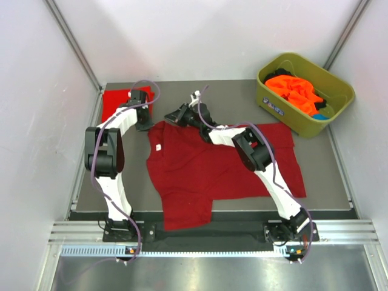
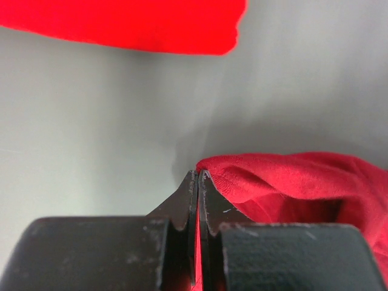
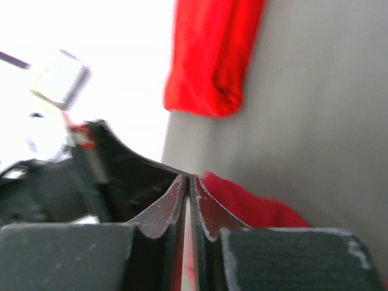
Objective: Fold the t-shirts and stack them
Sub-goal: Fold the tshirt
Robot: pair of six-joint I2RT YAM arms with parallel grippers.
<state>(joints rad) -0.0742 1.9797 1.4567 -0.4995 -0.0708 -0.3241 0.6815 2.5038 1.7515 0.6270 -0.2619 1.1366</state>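
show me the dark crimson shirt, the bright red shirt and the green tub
dark crimson shirt (image 1: 206, 170): top external view, middle of its body
bright red shirt (image 1: 114, 103): top external view, its uncovered left part
olive-green tub (image 1: 297, 118): top external view, its near outer wall

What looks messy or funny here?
The crimson shirt lies crooked, and one part droops past the near edge of the table. The orange shirts are just crumpled in the green tub, not folded. Nothing looks torn or spilled.

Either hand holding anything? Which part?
Only the left hand pinches the crimson shirt, at its far-left corner; the right hand is empty, a little further right.
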